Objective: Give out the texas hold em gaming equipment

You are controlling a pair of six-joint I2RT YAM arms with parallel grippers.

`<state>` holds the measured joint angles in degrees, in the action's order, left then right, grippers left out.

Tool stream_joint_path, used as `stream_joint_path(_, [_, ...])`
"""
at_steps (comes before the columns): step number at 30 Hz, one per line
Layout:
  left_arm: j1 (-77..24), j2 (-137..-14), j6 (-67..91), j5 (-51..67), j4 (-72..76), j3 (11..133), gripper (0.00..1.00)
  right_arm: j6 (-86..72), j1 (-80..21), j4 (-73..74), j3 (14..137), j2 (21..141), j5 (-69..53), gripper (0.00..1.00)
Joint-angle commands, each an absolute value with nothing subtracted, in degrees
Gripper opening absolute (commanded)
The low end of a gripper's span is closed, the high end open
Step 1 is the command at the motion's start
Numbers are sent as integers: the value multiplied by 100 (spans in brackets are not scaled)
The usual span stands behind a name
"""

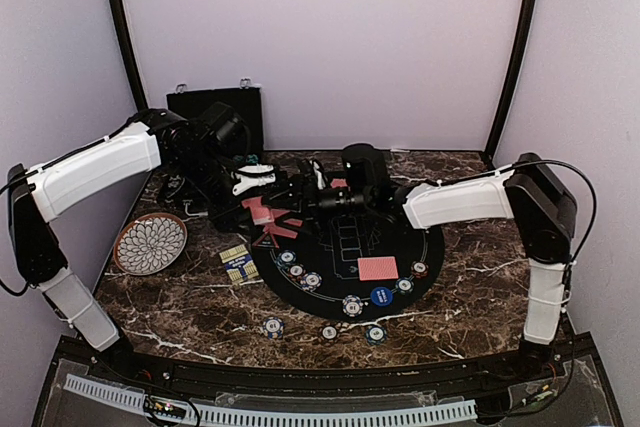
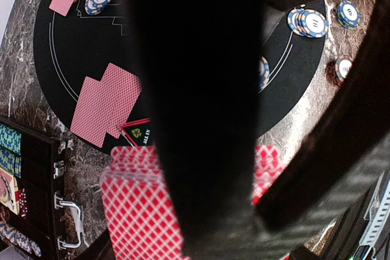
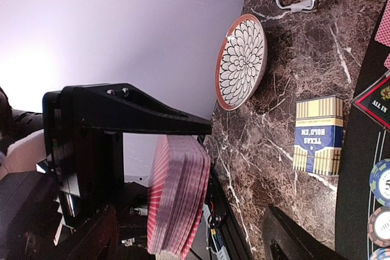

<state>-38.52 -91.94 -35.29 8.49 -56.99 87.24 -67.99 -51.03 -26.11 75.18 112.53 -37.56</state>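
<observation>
My left gripper [image 1: 262, 195] is shut on a deck of red-backed cards [image 2: 137, 211], held above the left edge of the round black mat [image 1: 440, 247]. The deck also shows edge-on in the right wrist view [image 3: 177, 199]. My right gripper [image 1: 300, 197] is open, its fingers standing either side of the deck, and its black body hides much of the left wrist view. Two red-backed cards [image 2: 103, 105] lie overlapping on the mat, and a single card [image 1: 377, 268] lies nearer the front. Stripe-edged chips [image 1: 352, 305] and a blue button disc [image 1: 381, 295] sit along the mat's front.
A white petal-pattern plate [image 1: 150, 243] sits at the left. A blue and yellow card box [image 1: 237, 263] lies beside the mat. The black case [image 1: 215, 112] stands open at the back left. Three chips [image 1: 329, 332] lie on the marble near the front edge.
</observation>
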Motion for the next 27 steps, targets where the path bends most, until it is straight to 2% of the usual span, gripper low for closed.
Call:
stream_joint_path(1, [-3887, -9124, -3485, 966, -5809, 8851, 5, -6762, -5279, -2751, 7924, 11466, -3783, 82])
stream_joint_path(20, [-3925, -9159, -3455, 1043, -5875, 8911, 5, -6989, -5427, -2586, 9075, 12481, -3846, 82])
stream_joint_path(27, [-3921, -9112, -3477, 1032, -5906, 8880, 5, -6914, -5270, -2212, 8835, 12465, -3678, 78])
